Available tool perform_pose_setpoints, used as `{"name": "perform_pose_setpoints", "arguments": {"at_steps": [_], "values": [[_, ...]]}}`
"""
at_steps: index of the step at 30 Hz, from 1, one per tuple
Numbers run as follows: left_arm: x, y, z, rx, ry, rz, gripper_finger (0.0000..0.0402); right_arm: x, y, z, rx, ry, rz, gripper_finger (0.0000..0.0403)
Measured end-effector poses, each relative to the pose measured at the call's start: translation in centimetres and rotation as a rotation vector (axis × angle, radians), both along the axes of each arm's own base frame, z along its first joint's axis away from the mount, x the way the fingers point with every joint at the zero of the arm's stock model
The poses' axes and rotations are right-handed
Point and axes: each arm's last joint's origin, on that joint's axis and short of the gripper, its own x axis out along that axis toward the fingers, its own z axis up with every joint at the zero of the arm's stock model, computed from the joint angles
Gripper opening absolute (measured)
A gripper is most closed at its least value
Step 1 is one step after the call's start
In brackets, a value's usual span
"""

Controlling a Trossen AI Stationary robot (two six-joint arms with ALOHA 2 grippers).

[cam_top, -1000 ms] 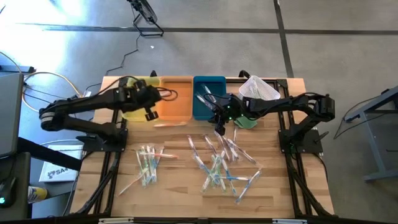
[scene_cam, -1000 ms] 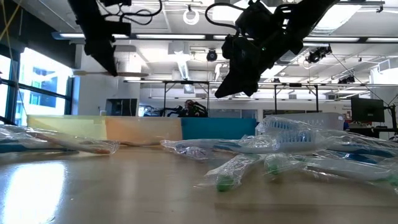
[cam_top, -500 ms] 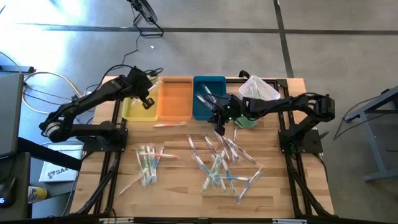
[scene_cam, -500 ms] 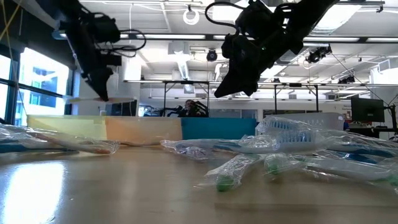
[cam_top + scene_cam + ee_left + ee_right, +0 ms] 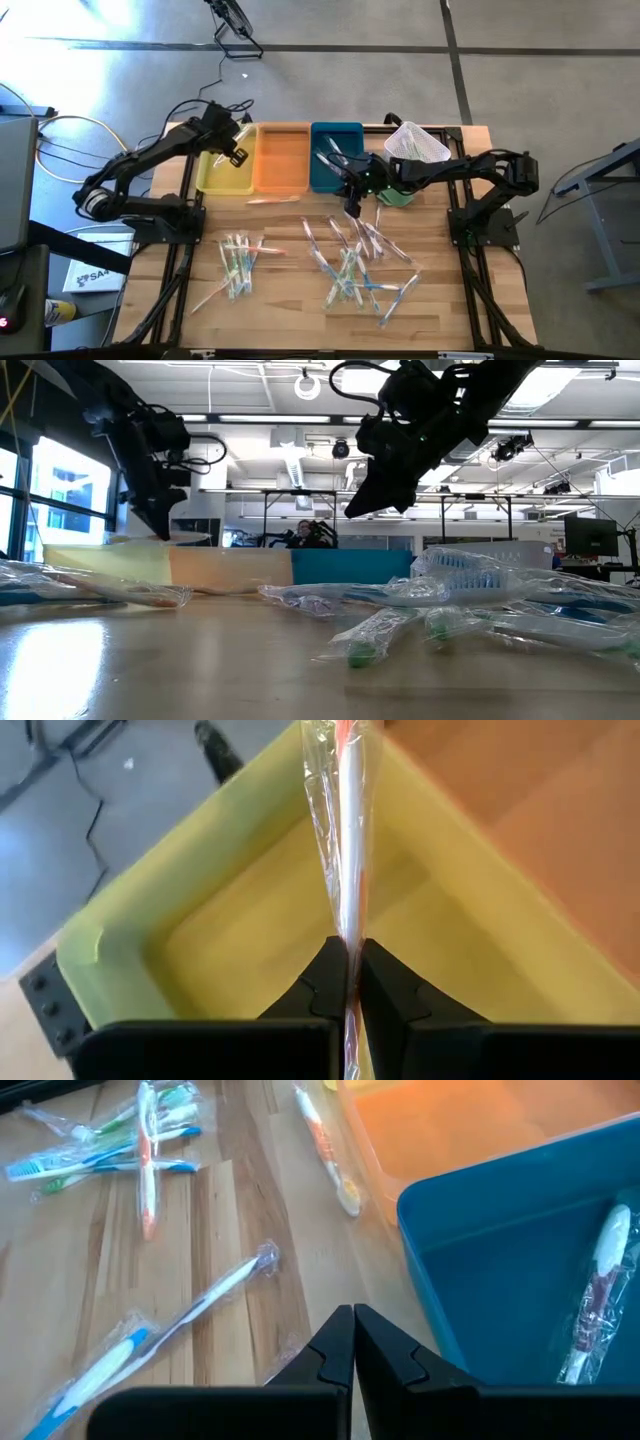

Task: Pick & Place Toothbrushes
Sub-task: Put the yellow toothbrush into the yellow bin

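We hold one wrapped toothbrush (image 5: 348,870) in the left gripper (image 5: 348,982) above the yellow tray (image 5: 130,910); right gripper (image 5: 353,1342) closed, empty, over the worktop in front of the blue tray. Many toothbrushes (image 5: 350,260) remain on the worktop (image 5: 290,290).

Table (image 5: 290,300) is pale wood planks, grain visible, slight sheen. Toothbrushes (image 5: 345,262) in clear crinkly glossy plastic wrap. Yellow tray (image 5: 130,935) smooth matt plastic; left claw (image 5: 352,982) matt black.

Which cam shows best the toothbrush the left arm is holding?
Left wrist view: the wrapped toothbrush fills the frame, pinched in the left gripper over the yellow tray. High view shows only a pale sliver, low view a thin edge-on streak; right wrist view misses it.
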Motion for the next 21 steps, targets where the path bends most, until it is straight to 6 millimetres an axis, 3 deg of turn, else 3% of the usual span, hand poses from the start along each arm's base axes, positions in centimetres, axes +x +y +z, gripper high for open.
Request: {"name": "perform_pose_setpoints", "arguments": {"at_steps": [8, 15, 21], "values": [[0.6, 0.9, -2.3, -0.121, 0.001, 0.133, 0.0009, 0.0, 0.0, 0.0, 0.006, -0.001, 0.007, 0.0004], [0.9, 1.5, -4.0, -0.184, 0.043, 0.144, 0.001, 0.0, 0.0, 0.0, 0.005, -0.001, 0.011, 0.0004], [1.1, 1.5, -4.3, -0.213, 0.02, 0.129, 0.0049, 0.0, 0.0, 0.0, -0.013, 0.0, 0.026, 0.0004]]}}
